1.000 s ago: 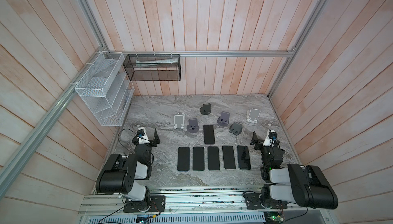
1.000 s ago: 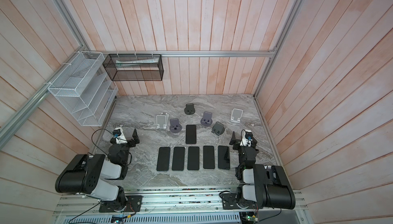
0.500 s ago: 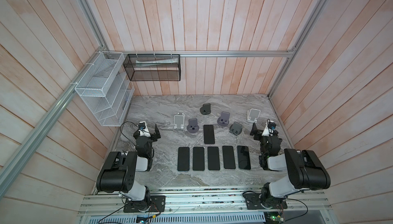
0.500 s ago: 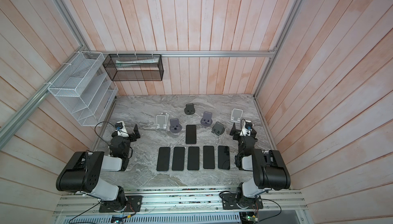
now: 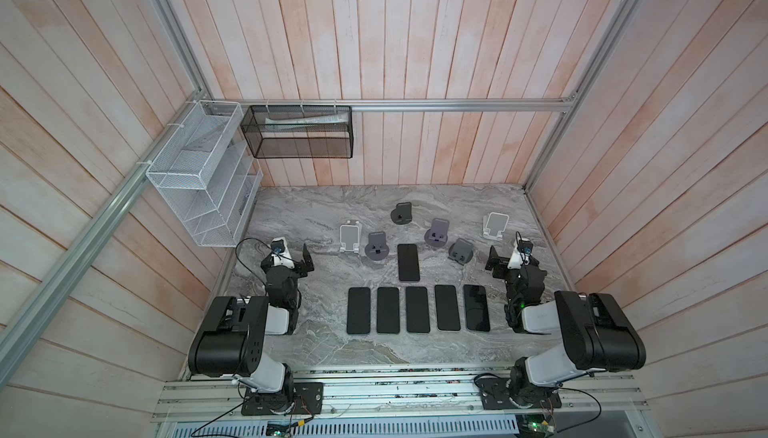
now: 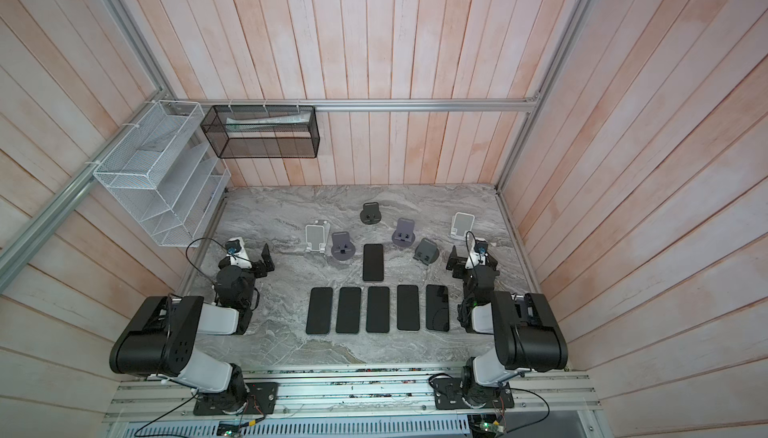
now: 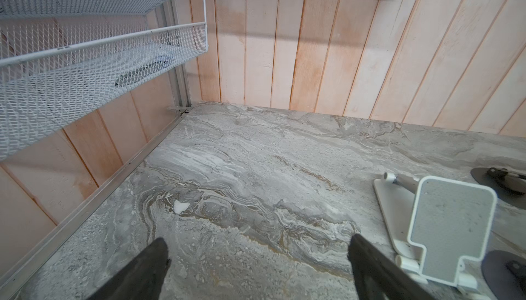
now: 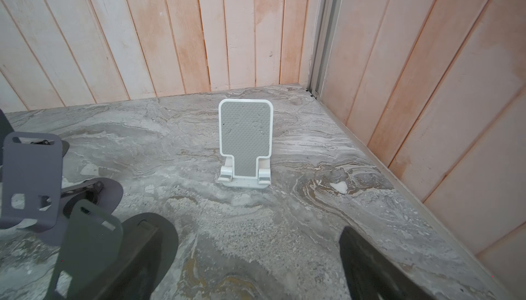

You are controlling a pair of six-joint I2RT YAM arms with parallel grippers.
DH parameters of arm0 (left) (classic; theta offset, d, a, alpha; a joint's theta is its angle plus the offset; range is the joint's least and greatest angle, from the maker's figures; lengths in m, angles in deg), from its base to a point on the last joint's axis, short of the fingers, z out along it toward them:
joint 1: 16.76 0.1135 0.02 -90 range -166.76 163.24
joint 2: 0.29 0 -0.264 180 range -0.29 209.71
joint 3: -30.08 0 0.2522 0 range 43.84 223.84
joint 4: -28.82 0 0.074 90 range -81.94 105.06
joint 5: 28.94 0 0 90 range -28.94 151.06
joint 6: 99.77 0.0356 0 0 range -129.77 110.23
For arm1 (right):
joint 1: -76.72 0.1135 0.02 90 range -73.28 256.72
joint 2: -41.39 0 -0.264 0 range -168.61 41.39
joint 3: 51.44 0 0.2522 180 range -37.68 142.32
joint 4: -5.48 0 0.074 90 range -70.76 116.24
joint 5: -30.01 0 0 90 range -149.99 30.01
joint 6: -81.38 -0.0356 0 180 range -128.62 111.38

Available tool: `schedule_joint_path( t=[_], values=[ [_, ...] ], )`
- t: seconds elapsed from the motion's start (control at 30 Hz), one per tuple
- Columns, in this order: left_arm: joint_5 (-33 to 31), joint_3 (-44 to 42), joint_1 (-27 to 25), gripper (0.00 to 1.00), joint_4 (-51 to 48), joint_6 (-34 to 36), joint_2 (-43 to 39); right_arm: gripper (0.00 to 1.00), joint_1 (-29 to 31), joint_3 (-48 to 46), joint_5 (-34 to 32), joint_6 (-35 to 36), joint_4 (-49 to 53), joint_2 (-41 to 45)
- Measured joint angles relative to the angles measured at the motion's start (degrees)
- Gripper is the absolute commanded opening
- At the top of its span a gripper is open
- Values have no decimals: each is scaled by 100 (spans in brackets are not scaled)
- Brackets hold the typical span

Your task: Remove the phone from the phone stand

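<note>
The left gripper (image 7: 257, 241) and right gripper (image 8: 252, 228) hang wide open, empty, well out to either side of the lone phone (image 5: 408, 261), where a careless reach could topple the stand (image 5: 376, 246) beside it.

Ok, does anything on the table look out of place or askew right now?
Mildly. Five phones lie in a neat row, but a sixth phone lies alone beyond it, between the stands. One dark grey stand is turned at an angle to the others. Nothing looks spilled or damaged.
</note>
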Motion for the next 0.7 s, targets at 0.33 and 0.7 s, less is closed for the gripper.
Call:
schedule_joint_path(
  t=[0.33, 0.7],
  values=[
    [-15, 0, 0, 100, 0, 0, 0, 98, 48, 2, -4, 107, 28, 0],
    [-15, 0, 0, 100, 0, 0, 0, 98, 70, 33, -39, 120, 76, 0]
  ],
)
